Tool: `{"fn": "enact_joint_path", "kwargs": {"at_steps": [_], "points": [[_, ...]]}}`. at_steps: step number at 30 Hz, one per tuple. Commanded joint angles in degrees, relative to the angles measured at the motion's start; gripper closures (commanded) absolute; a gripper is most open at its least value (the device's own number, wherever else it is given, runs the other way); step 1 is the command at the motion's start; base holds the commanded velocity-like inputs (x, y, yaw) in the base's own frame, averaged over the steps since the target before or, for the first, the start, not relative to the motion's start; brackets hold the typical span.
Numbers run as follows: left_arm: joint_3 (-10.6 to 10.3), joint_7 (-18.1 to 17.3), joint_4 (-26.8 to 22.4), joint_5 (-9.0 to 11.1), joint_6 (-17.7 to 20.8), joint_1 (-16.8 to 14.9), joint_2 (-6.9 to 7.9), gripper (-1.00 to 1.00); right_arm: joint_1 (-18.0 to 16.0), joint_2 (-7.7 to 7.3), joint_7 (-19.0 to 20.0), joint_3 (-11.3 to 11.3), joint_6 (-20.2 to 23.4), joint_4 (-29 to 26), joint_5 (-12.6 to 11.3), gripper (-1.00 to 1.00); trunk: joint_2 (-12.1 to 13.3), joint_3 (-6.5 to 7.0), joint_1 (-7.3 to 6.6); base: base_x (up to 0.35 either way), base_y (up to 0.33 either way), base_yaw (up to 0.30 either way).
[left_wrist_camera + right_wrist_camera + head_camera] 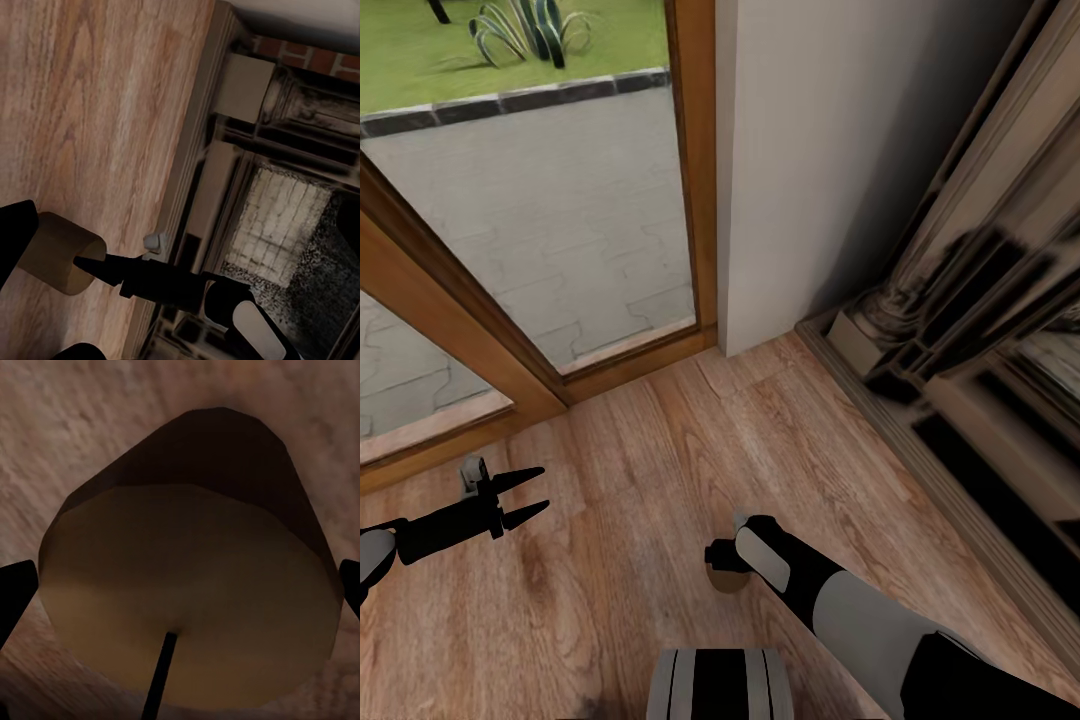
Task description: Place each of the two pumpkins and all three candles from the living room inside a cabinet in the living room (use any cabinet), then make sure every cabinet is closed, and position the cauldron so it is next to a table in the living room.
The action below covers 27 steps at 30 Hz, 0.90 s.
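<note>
The right claw (726, 560), at six o'clock, is open around a tan candle (187, 600) for carrying cabinetward, while the left claw (530, 495), at eight o'clock, hangs spread and empty.

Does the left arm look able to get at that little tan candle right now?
Probably not cleanly. The candle sits between the right tool's fingers, not yet gripped. The left tool hangs open off to the side, so the right one blocks it.

Wooden floor (650, 470), glass door (560, 230), ornate fireplace (980, 330).
</note>
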Motion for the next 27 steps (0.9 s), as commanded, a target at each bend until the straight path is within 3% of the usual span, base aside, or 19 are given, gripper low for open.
{"fn": "enact_joint_path", "kwargs": {"at_steps": [1, 10, 11, 27], "points": [[-0.17, -0.22, 0.05, 0.14, 0.19, -0.04, 0.06, -1.0, -0.04, 0.0, -0.54, 0.29, 0.32, 0.02, 0.26, -1.0, -0.01, -0.04, 0.0, 0.0, 0.0, 0.0], [-0.17, -0.22, 0.1, 0.14, 0.21, -0.04, 0.06, -1.0, -0.04, 0.0, -0.54, 0.29, 0.26, 0.02, 0.26, -1.0, -0.01, -0.04, 0.0, 0.0, 0.0, 0.0], [-0.17, -0.22, 0.09, 0.14, 0.2, -0.04, 0.06, -1.0, -0.04, 0.0, -0.54, 0.29, 0.25, 0.02, 0.26, 1.0, -0.01, -0.04, 0.0, 0.0, 0.0, 0.0], [-0.17, -0.22, 0.42, 0.14, 0.19, -0.04, 0.06, -1.0, -0.04, 0.0, -0.54, 0.29, 0.16, 0.02, 0.26, 1.0, -0.01, -0.04, 0.0, 0.0, 0.0, 0.0]]}}
